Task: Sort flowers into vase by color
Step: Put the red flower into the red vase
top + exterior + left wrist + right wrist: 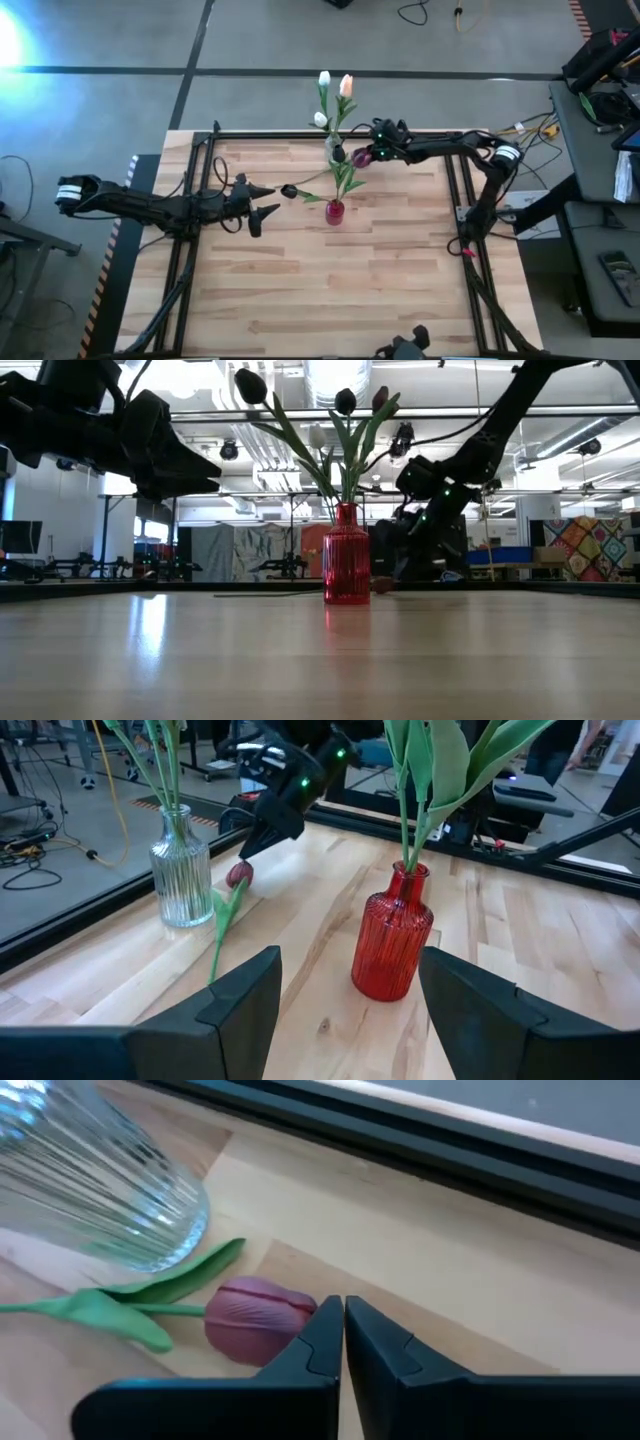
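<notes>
A red ribbed vase [334,211] [347,555] [392,935] stands mid-table and holds three dark tulips [345,400]. Behind it, a clear ribbed vase [337,152] [182,870] [90,1180] holds white and peach tulips [346,85]. A maroon tulip [361,157] [238,875] [255,1320] lies flat on the table beside the clear vase. My right gripper [372,152] [243,852] [343,1308] is shut, with its tips right at that tulip's head. My left gripper [268,200] [350,960] is open, hovering left of the red vase. My right gripper comes down slanting from the table's right, and its shut fingertips [320,1325] sit against the side of the lying tulip's head [285,1320]. I cannot tell whether they touch it. The tulip lies flat on the wood, with its stem [150,1310] pointing away from the gripper.
A black frame rail [300,133] [450,1150] runs along the table's far edge just behind the clear vase. Bare wood [330,290] lies in front of the red vase. Cables and equipment sit off the table to the right [600,90].
</notes>
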### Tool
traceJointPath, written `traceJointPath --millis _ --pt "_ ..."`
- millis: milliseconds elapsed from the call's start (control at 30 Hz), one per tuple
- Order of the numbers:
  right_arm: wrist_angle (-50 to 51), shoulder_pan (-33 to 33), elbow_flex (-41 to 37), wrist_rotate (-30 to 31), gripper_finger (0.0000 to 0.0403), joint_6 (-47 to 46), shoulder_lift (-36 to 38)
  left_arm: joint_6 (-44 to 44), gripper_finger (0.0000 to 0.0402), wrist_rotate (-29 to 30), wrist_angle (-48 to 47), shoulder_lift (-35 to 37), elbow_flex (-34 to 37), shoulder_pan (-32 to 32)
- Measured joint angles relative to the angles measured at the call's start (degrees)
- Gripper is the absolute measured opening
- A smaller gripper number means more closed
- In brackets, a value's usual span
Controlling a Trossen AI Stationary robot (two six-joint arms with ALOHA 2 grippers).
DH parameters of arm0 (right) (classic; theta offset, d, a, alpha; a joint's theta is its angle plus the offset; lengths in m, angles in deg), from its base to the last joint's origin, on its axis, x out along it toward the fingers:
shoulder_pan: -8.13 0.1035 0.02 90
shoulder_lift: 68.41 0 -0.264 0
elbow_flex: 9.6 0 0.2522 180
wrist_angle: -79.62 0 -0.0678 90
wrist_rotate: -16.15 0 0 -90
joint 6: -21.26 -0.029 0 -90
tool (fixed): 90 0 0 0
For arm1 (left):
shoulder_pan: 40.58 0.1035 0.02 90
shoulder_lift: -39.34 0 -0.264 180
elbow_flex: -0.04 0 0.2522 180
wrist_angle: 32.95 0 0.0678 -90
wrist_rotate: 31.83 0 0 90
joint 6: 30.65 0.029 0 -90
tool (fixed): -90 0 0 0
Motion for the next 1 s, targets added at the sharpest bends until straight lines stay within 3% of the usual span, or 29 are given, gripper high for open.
traceJointPath --millis 133,433,567,700,1000 --pt "1.81 0.28 -0.02 0.54 0.0023 -2.26 2.2 0.0 0.0222 0.0 0.0 0.0 0.0 0.0" --pt "1.81 1.51 -0.07 0.14 0.0124 -3.51 1.25 0.0 0.0222 0.0 0.0 0.0 0.0 0.0" --pt "1.35 1.48 -0.11 0.15 0.0146 -3.54 -0.62 0.0 0.0222 0.0 0.0 0.0 0.0 0.0" --pt "-0.1 1.46 -0.11 -1.52 0.0136 -3.53 -1.81 0.0 0.0222 0.0 0.02 0.0 0.0 0.0" --pt "-1.21 1.46 -0.11 -2.5 0.007 -3.49 -1.81 0.0 0.0222 -0.05 -0.02 0.0 0.0 0.0"
